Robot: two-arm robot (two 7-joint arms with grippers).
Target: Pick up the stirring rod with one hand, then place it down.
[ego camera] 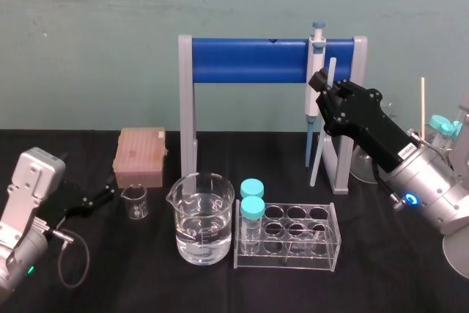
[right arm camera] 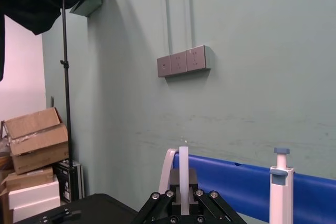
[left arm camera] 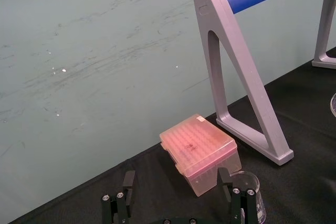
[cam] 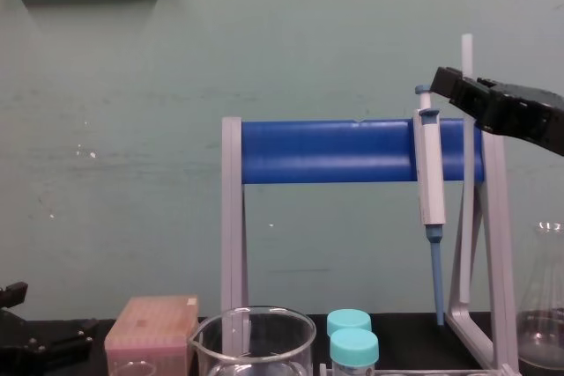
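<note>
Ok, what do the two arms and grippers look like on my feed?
The left gripper and right gripper are black and two-fingered. Behind the left one are a light grey wrist box, a green light and a looping black cable. Behind the right are a white label and a silver cylinder with a blue ring light.

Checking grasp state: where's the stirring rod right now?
Head view, right side: the stirring rod stands nearly upright, clamped in the right gripper, beside the hanging pipette and the pipette rack's right leg.
</note>
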